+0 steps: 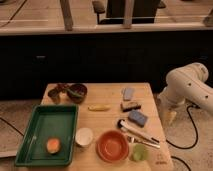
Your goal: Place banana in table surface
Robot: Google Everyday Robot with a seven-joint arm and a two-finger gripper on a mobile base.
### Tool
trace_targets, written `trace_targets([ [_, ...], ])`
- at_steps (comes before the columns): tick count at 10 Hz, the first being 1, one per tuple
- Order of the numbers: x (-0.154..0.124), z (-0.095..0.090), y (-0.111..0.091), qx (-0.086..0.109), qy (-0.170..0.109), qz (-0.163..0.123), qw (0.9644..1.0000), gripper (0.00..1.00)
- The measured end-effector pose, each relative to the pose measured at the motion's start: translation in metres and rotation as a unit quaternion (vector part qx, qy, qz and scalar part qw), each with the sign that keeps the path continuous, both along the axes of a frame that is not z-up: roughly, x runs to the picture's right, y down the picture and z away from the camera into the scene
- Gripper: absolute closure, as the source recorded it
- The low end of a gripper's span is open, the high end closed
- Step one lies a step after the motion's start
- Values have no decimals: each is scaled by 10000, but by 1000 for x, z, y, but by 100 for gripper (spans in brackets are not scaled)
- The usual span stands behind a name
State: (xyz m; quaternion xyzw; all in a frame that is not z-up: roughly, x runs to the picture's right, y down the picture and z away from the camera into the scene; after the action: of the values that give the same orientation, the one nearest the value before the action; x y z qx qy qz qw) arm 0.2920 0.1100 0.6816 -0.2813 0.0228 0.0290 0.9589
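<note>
Lying flat on the table surface [107,82], the banana [98,107] sits a little behind the table's middle, with its long side running left to right and bare wood all around it. It touches nothing. To its left and nearer the front stands a green tray [55,125] with an orange fruit [53,145] in its front part. Just beside the middle of the tray's right side is a white cup [84,136], then a red bowl [112,146], then a small green cup [139,152] near the front right corner. Right of the banana lie a brown block [131,105], a blue sponge [137,118] in front of it, and a pale blue piece [128,93] behind it. A long-handled brush [137,131] lies slantwise between the sponge and the green cup. A dark bowl [78,91] stands at the back left. The white arm [187,85] bends down past the table's right edge, and the gripper [170,116] hangs there pointing downward, off the tabletop and well apart from the banana. I cannot tell whether it is spread or closed, and nothing shows in it.
</note>
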Motion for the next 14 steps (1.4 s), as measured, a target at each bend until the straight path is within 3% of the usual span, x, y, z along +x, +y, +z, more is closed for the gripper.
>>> trace_targets([
  [10, 0, 0, 0, 2, 3, -13, 10000, 20],
  [14, -41, -2, 9, 89, -129, -367, 9992, 20],
])
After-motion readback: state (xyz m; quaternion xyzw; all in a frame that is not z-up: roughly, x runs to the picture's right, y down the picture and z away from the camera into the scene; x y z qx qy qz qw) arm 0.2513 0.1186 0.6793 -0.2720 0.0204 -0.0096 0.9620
